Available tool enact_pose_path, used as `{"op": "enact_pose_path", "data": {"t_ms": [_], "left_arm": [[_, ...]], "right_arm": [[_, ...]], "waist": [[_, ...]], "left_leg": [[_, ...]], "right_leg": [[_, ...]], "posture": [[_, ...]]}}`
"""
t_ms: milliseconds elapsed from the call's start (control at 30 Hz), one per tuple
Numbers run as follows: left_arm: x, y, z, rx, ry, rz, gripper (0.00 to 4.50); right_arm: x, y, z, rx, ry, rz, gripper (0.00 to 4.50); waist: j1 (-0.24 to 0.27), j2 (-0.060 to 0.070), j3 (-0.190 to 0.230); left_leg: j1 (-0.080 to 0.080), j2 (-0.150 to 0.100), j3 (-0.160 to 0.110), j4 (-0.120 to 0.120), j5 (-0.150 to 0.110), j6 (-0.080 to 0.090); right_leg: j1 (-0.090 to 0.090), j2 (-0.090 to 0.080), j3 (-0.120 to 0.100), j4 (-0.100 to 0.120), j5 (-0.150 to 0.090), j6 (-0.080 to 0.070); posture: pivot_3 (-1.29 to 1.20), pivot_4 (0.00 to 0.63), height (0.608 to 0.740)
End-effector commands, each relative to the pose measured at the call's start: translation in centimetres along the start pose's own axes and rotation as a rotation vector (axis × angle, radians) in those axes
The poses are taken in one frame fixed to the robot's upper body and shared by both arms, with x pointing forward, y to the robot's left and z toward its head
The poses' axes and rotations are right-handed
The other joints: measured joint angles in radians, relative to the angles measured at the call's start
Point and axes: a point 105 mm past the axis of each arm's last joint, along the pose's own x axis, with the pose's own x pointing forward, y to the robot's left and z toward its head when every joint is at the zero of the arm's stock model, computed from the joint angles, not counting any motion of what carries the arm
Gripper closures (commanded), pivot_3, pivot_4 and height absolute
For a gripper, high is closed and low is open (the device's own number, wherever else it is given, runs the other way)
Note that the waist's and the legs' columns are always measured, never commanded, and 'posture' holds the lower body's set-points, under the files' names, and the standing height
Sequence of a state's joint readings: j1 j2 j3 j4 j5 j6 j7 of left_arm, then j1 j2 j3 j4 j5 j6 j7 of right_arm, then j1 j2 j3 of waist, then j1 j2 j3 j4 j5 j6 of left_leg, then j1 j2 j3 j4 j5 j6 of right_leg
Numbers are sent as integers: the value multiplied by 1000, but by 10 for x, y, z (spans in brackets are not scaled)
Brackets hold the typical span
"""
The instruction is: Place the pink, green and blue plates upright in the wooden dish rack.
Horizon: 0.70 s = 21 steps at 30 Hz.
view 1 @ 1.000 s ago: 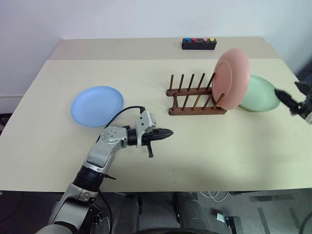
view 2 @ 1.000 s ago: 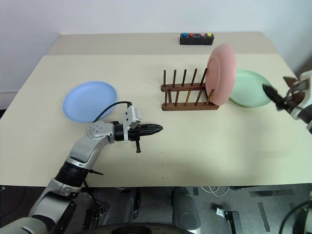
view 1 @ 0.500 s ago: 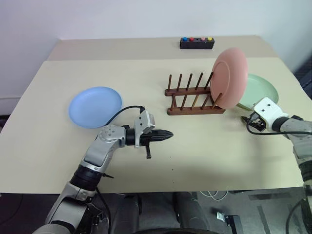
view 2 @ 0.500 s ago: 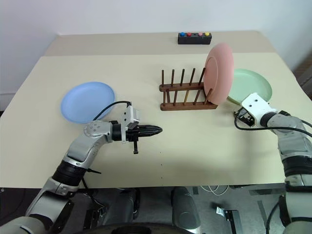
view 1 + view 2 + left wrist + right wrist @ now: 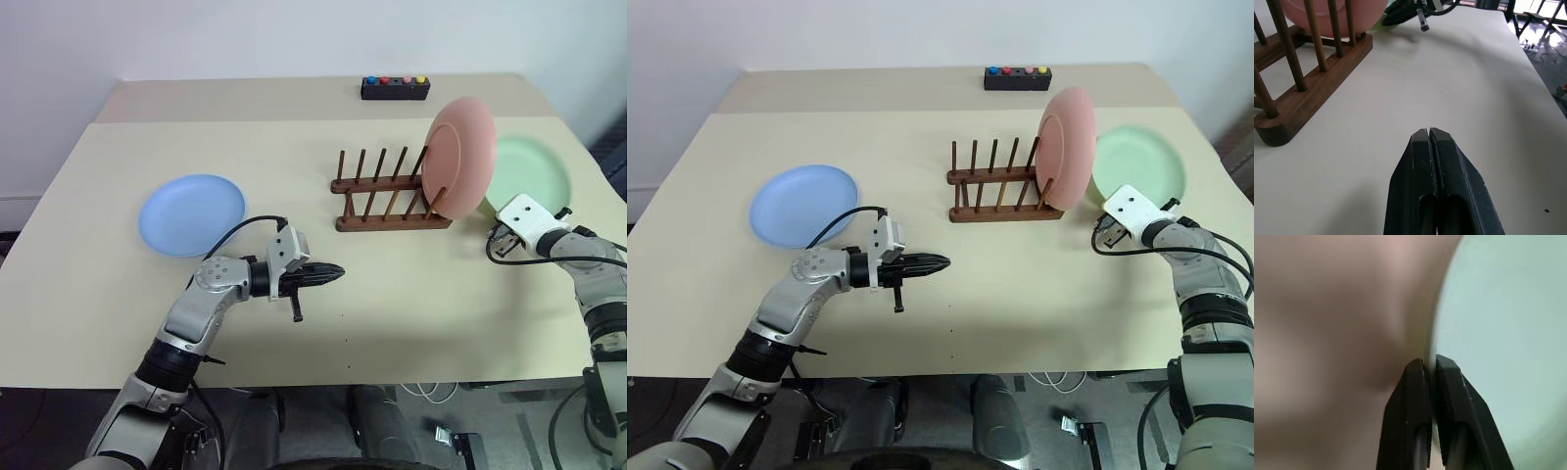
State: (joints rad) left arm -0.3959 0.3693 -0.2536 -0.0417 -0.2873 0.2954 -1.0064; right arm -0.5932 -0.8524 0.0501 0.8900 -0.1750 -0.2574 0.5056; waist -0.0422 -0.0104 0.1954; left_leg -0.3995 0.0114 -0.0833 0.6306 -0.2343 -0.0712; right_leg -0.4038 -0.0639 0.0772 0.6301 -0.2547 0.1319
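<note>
Three plates seen from the head cameras. Pink plate [image 5: 460, 157] stands upright in the rack's [image 5: 392, 201] rightmost slot. Green plate [image 5: 529, 176] is just right of the rack, behind pink, tilted up off the table [image 5: 411, 294]. Blue plate [image 5: 192, 212] lies flat, well left of the rack. Black button box [image 5: 395, 88] sits behind the rack at the far edge. Left gripper [image 5: 328, 274] hovers in front of the rack, left of its near end, pointing right, fingers pressed together, empty. Right gripper [image 5: 1101, 228] is at the green plate's near rim, right of the rack.

Left wrist view: left gripper fingers [image 5: 1437, 191] together, nothing between; rack's base rail and pegs near, pink plate behind them.

Right wrist view: right gripper fingers [image 5: 1415, 411] pinch the green plate's rim, pink plate blurred alongside.
</note>
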Motion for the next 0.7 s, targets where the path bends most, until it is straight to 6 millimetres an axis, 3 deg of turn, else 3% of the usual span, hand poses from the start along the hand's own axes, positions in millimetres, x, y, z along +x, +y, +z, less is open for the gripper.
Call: {"op": "enact_pose_path", "data": {"t_ms": [33, 133, 267, 400, 467, 567, 700], "left_arm": [[3, 0, 12, 35, -34, -11, 4500], [4, 0, 12, 36, -34, -13, 4500], [5, -1, 12, 32, -35, -18, 4500], [5, -2, 10, 32, -30, -26, 4500], [5, -1, 11, 35, -29, -26, 4500], [5, 0, 11, 37, -29, -24, 4500], [-1, 8, 16, 43, -43, 17, 4500]], "right_arm": [[-10, -14, 0, -23, -16, -70, 4463], [-15, -18, 1, -70, -20, -107, 4463], [-42, -60, 18, -166, -51, -344, 4463], [-84, -115, 71, -144, -202, -628, 4463], [-101, -130, 102, -137, -303, -699, 4463], [-110, -132, 124, -120, -375, -714, 4463], [-124, -107, 201, 35, -745, -525, 4463]], "waist": [[0, 0, 0], [0, 0, 0], [1, 1, 0], [-4, 4, 0], [-4, 4, 0], [-1, 3, 0], [-2, 3, 0]], "left_leg": [[0, 0, 0, 0, 0, 0], [0, 0, 0, 0, 0, 0], [0, 0, 0, 0, 0, 0], [0, 0, 1, 0, 0, 0], [2, 0, 1, -1, 0, 0], [2, 0, 1, -1, 0, 0], [2, 0, 1, 0, 0, 0]], "right_leg": [[0, 0, 0, 0, 0, 0], [0, 0, 0, 0, 0, 0], [0, 0, 0, 0, 0, 0], [-1, 0, 2, 1, 0, 0], [-1, 1, 2, 2, 0, 0], [0, 1, 2, 2, 0, 0], [1, 0, 2, 1, 0, 0]], "posture": [[0, 150, 730], [0, 150, 730], [0, 150, 730], [0, 150, 730], [0, 150, 730], [0, 150, 730], [0, 150, 730]]}}
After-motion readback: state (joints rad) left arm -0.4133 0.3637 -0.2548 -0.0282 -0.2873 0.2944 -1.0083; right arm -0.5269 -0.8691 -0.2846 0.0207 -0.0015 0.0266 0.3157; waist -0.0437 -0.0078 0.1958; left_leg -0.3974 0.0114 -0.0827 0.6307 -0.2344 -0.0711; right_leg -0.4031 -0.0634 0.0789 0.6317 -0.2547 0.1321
